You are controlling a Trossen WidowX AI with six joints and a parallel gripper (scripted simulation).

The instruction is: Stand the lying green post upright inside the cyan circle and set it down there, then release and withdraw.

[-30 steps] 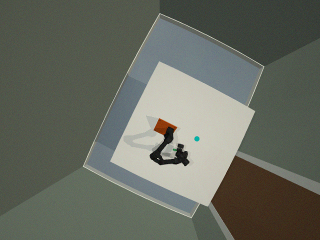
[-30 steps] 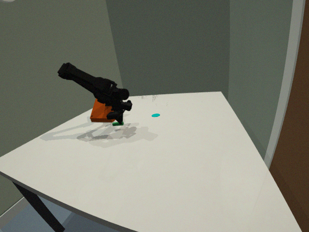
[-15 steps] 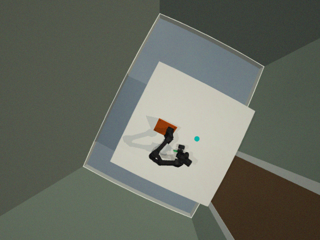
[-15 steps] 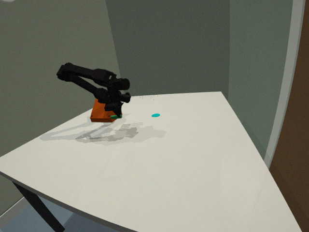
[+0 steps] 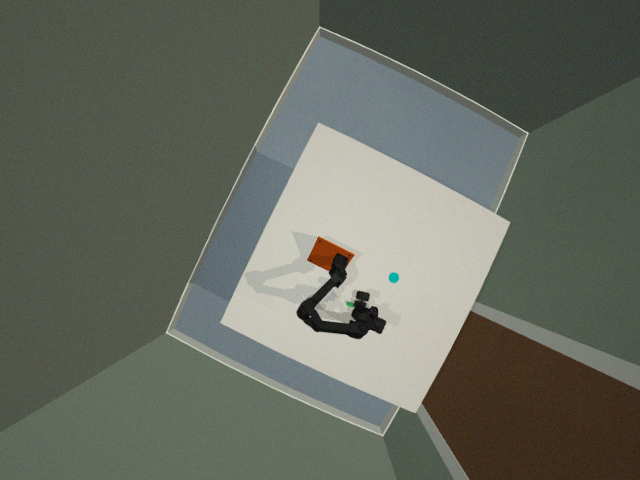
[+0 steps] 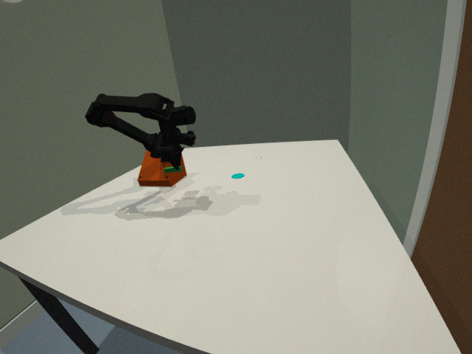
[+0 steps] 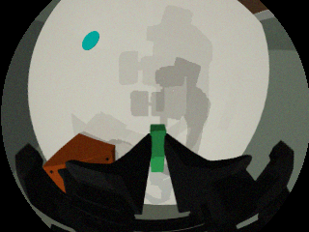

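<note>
My gripper [image 7: 157, 137] [image 6: 172, 166] [image 5: 354, 304] is shut on the green post [image 7: 157, 149] [image 6: 172, 169] [image 5: 350, 304]. The post lies level between the fingers and is held above the white table [image 6: 266, 247] [image 5: 413, 206], in front of the arm's orange base [image 6: 152, 171] [image 5: 323, 253] [image 7: 73, 158]. The cyan circle [image 5: 393, 277] [image 6: 237, 175] [image 7: 91, 41] is flat on the table, apart from the gripper: to the right in the exterior view, at the upper left in the wrist view. Nothing stands in it.
The arm folds back over its orange base at the table's far left. The arm's shadows lie on the table under the gripper. The table's edges drop off to a blue-grey floor [image 5: 361, 103], and walls stand close behind.
</note>
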